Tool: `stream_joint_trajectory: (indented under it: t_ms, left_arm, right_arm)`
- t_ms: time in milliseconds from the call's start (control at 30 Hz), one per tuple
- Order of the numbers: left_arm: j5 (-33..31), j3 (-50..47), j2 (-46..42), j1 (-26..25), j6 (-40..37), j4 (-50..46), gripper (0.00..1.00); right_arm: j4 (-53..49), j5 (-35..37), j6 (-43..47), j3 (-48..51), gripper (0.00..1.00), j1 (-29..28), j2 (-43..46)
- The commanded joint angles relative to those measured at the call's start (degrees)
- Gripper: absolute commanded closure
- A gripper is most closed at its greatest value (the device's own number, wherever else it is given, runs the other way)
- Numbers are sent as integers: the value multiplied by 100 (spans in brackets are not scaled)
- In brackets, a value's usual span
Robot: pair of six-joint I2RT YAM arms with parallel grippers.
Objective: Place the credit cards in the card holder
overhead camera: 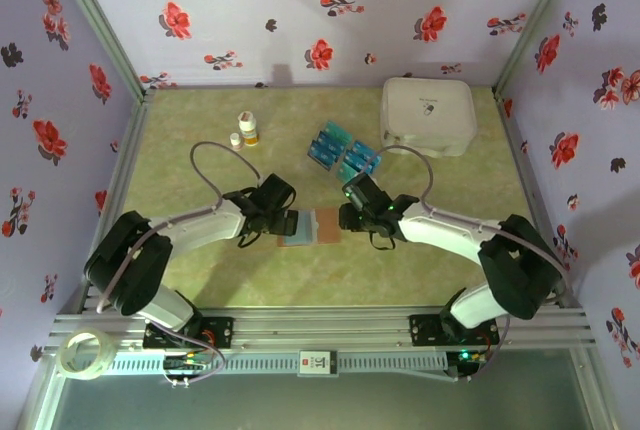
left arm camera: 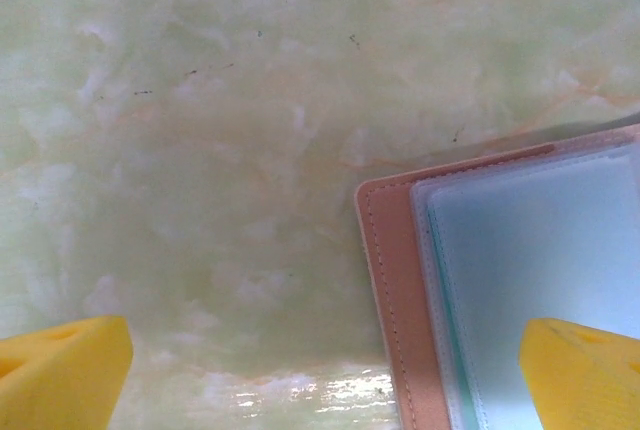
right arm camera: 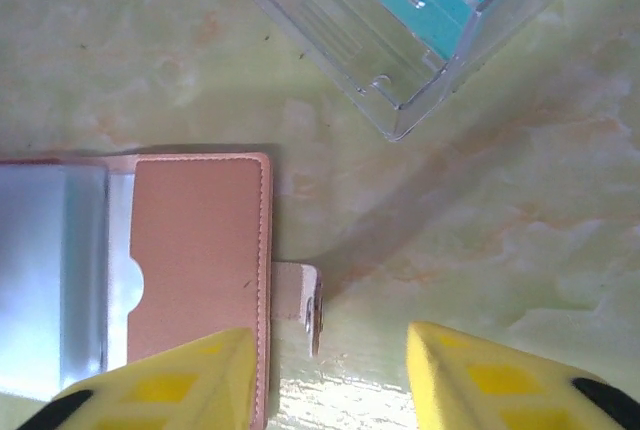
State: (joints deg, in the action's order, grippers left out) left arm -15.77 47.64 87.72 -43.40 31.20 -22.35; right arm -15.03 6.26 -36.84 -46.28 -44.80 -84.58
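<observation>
Card holder (overhead camera: 318, 226) open on bare tabletop (overhead camera: 200, 270), my left hand (left arm camera: 320, 380) spread wide over its left edge, my right hand (right arm camera: 330, 375) parted, empty, astride its clasp tab (right arm camera: 298, 295)

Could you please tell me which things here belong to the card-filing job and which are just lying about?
For the job:
- credit cards, teal, in a clear tray
- card holder, brown, lying open

Lying about:
- white case
- two small bottles
- tape roll

Lilac walls (overhead camera: 300, 10) (red-flower print), pale-green marbled tabletop (overhead camera: 320, 280) — aluminium rail (overhead camera: 320, 328) in front
</observation>
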Motion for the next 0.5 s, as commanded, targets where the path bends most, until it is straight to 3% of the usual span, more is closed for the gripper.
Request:
stream_joint_trajectory:
  t_ms: [0,267,400,467]
  left_arm:
    - [-287,140,136,-102,-132,-112,0]
    - [-344,132,316,-156,-167,-66,0]
    - [-398,80,313,-165,-158,-81,0]
    - [-475,41,285,-156,-121,-109,0]
  right_arm:
    - [252,152,102,49,62,81,-160]
    - [300,94,136,82,90,145,-265]
    - [266,109,165,118,100,172,-186]
    - [255,115,178,139,100,182,-152]
